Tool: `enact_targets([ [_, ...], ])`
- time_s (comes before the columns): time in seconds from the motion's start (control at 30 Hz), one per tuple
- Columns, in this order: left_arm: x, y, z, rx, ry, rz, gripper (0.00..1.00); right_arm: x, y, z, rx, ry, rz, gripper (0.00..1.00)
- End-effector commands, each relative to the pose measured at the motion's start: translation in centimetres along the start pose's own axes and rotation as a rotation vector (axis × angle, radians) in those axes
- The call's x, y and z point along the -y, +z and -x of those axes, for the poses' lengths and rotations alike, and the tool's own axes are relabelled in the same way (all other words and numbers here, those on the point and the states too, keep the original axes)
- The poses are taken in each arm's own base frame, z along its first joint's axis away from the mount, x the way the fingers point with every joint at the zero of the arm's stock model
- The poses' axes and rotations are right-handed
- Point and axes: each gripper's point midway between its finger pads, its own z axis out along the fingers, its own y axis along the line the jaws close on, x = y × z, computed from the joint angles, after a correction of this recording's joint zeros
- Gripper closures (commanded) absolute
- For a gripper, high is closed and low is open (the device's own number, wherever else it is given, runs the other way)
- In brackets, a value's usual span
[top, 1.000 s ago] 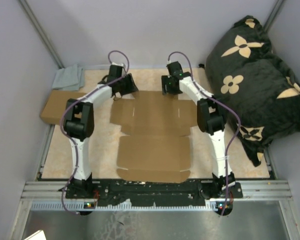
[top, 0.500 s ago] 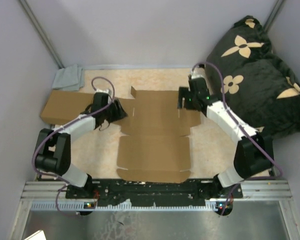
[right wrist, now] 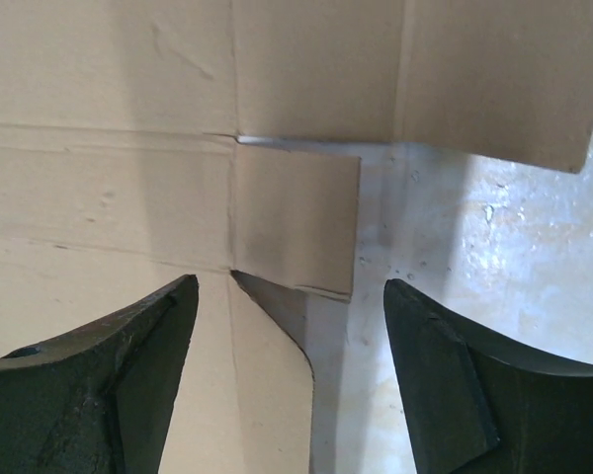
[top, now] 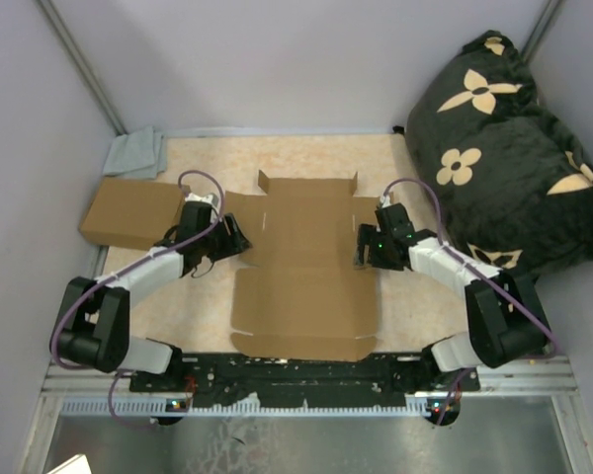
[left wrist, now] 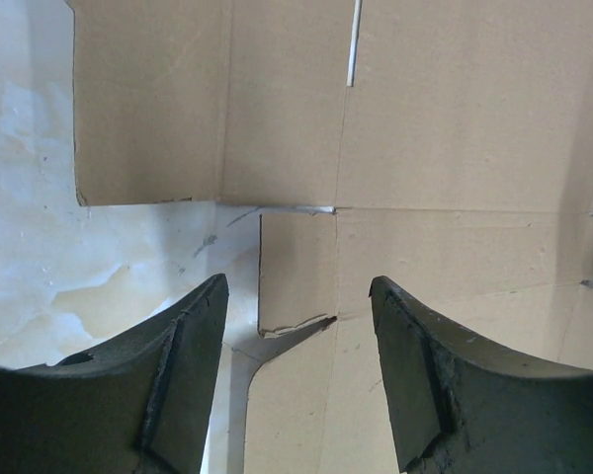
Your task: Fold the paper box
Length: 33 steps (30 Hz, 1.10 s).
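Observation:
The paper box [top: 301, 262] is a flat brown die-cut sheet on the table's middle, with two small tabs standing up at its far corners. My left gripper [top: 239, 240] is open and low at the sheet's left edge; in the left wrist view [left wrist: 295, 341] its fingers straddle a small side tab [left wrist: 296, 272]. My right gripper [top: 362, 247] is open and low at the sheet's right edge; in the right wrist view [right wrist: 289, 341] its fingers straddle the matching side tab [right wrist: 296, 232]. Neither holds anything.
A ready-made shallow brown cardboard box [top: 128, 212] lies at the far left, with a grey cloth [top: 136, 153] behind it. A black cushion with beige flowers [top: 509, 148] fills the right side. Grey walls enclose the table.
Both arms have drawn back from the sheet's far corners toward me to its left and right edges. The far corner tabs now stand up.

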Motion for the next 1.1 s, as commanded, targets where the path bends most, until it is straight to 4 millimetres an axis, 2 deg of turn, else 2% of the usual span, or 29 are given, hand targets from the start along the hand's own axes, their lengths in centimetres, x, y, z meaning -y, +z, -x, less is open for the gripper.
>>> enact_targets([
  [0.0, 0.2, 0.1, 0.7, 0.036, -0.007, -0.004, 0.33, -2.5, -0.3, 3.3, 0.116, 0.022, 0.097, 0.23],
  [0.23, 0.2, 0.3, 0.9, 0.025, 0.004, 0.006, 0.33, -2.4, 1.0, 4.1, 0.109, 0.02, 0.069, 0.26],
  [0.37, 0.0, 0.4, 1.0, 0.023, 0.008, 0.021, 0.33, -2.5, 1.1, 4.5, 0.114, 0.01, 0.068, 0.31],
  [0.67, 0.2, 0.6, 1.2, 0.024, 0.0, 0.015, 0.33, -2.8, -1.0, 5.9, 0.181, -0.003, 0.082, 0.6],
  [1.07, 0.0, 1.6, 1.3, -0.005, 0.008, 0.033, 0.32, -2.9, -0.9, 5.8, 0.17, -0.018, 0.086, 0.65],
])
